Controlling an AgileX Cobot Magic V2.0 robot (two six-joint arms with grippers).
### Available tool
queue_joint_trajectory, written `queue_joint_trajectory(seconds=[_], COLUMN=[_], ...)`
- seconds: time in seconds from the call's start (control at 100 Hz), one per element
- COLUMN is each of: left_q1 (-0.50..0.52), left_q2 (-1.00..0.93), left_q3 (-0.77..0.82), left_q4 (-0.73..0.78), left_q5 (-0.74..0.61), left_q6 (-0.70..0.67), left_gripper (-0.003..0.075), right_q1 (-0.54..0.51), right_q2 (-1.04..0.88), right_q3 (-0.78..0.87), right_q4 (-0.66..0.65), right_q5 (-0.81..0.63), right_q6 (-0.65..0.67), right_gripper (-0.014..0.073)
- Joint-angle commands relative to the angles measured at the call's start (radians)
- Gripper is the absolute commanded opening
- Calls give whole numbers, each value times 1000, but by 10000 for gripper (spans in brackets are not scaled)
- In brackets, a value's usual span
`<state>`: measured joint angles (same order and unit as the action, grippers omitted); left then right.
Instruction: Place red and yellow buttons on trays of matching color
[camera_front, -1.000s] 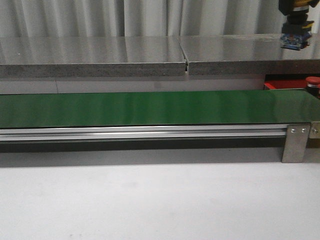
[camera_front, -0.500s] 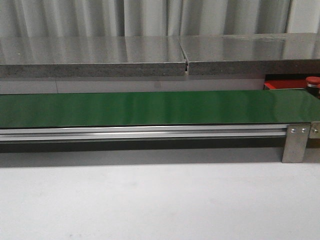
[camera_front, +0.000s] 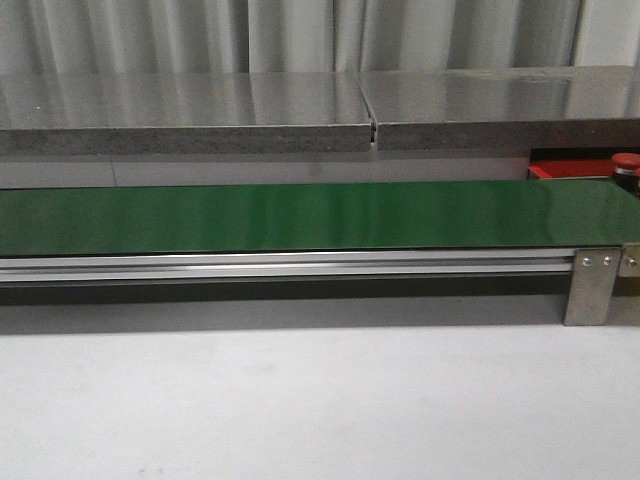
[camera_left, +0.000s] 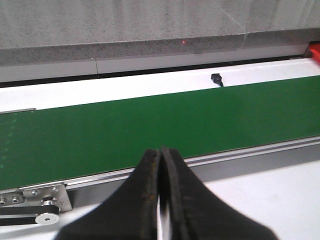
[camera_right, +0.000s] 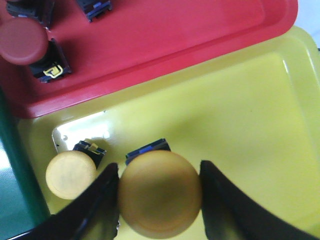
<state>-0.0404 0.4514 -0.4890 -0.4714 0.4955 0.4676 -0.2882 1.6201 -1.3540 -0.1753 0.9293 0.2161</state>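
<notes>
Nearest, the left pincer (camera_left: 160, 165) hangs pressed together and empty over the bare green belt (camera_left: 165, 125). Farther off, the right pincer (camera_right: 159, 192) clamps a yellow button (camera_right: 160, 194) above the yellow tray (camera_right: 240, 125), beside another yellow button (camera_right: 70, 175). It should probably lower until the body touches, then release, staying clear of the neighbour and the red tray (camera_right: 165, 35) beyond.

A dark green belt (camera_front: 300, 215) runs on a silvery aluminium rail (camera_front: 290, 266) across the white desk (camera_front: 300, 410). A yellow-capped button (camera_right: 160, 194) sits between black claw fingers (camera_right: 95, 210) over the yellow tray (camera_right: 250, 125); the neighbouring tray (camera_right: 165, 35) is red.
</notes>
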Motion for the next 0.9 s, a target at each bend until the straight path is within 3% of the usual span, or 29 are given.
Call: queue_joint_trajectory(seconds=[0.0,0.28,0.75,0.82,0.89], left_q1=[-7,-7,-7,-7,-7], left_q2=[5,5,5,5,5], left_q3=[-28,-28,-28,-28,-28], left_q4=[-25,-25,-25,-25,-25], left_q5=[-62,-62,-62,-62,-62], left_q6=[1,1,1,1,1], left_gripper=[-19,-19,-19,-19,-19], right_q1=[-24,-40,-42,-42,-42], right_q2=[-47,-25,95,102,104], right_q3=[22,127,127,127,127], right_q4=[7,58,90,90,90], right_q5=[-105,-251,-302,-299,-299], right_q6=[-16,-20,-20,-20,-20], right_gripper=[77,77,80,113,203])
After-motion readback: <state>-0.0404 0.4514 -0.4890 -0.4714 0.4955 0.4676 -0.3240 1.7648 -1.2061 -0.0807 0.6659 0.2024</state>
